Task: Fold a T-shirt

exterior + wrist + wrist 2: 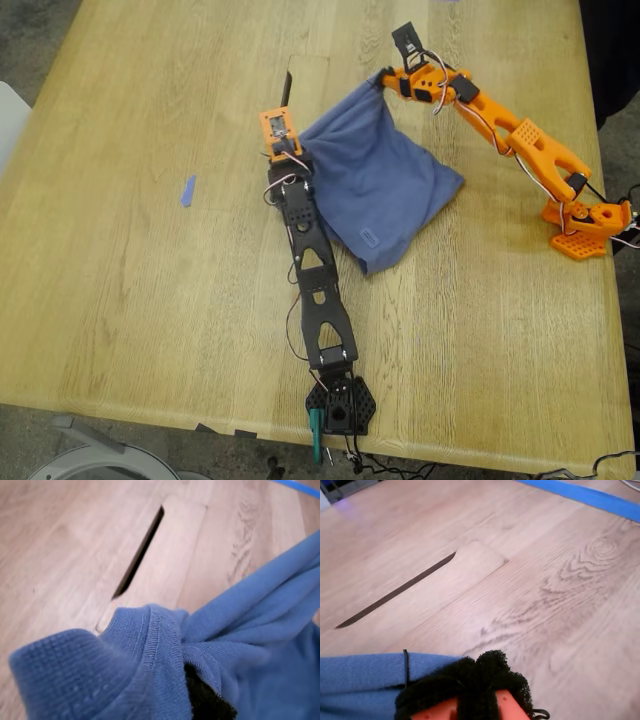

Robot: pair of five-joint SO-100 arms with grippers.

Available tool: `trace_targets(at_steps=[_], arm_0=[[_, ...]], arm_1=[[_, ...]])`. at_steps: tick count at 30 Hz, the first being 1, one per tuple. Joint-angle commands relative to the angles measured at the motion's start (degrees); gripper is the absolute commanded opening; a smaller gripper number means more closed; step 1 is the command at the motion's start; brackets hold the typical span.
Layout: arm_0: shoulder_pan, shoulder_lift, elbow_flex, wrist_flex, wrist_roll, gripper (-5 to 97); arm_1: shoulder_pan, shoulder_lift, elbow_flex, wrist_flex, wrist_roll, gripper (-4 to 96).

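Note:
The blue-purple T-shirt (385,190) lies bunched and folded over on the wooden table (150,280), with a small print near its lower edge. My first gripper (290,152), on the black arm, is shut on the shirt's corner at the exterior view's left; its wrist view shows gathered fabric (150,650) over a black pad (202,700). My second gripper (385,80), on the orange arm, is shut on the shirt's far corner; its wrist view shows black foam fingertips (470,680) pinching the blue cloth (360,680). The edge between the two grippers is lifted off the table.
A dark slot (289,88) beside an inset panel lies just beyond the first gripper. A short strip of blue tape (187,190) lies at the exterior view's left. The orange base (585,225) and the black base (340,405) stand near the table edges.

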Motion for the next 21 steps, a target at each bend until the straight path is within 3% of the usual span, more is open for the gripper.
trace_targets(at_steps=[1, 13, 21], arm_0=[[-0.6, 17.4, -4.4, 10.3, -1.1, 0], [5.9, 30.0, -1.8, 29.9, -2.9, 0], [14.6, 43.2, 15.4, 29.9, -3.2, 0]], arm_1=[[2.5, 9.8, -3.5, 10.3, 0.0, 0.3], [0.7, 31.3, 1.5, 41.8, -1.4, 0.2], [-3.7, 51.6, 27.9, 41.9, -0.6, 0.1]])
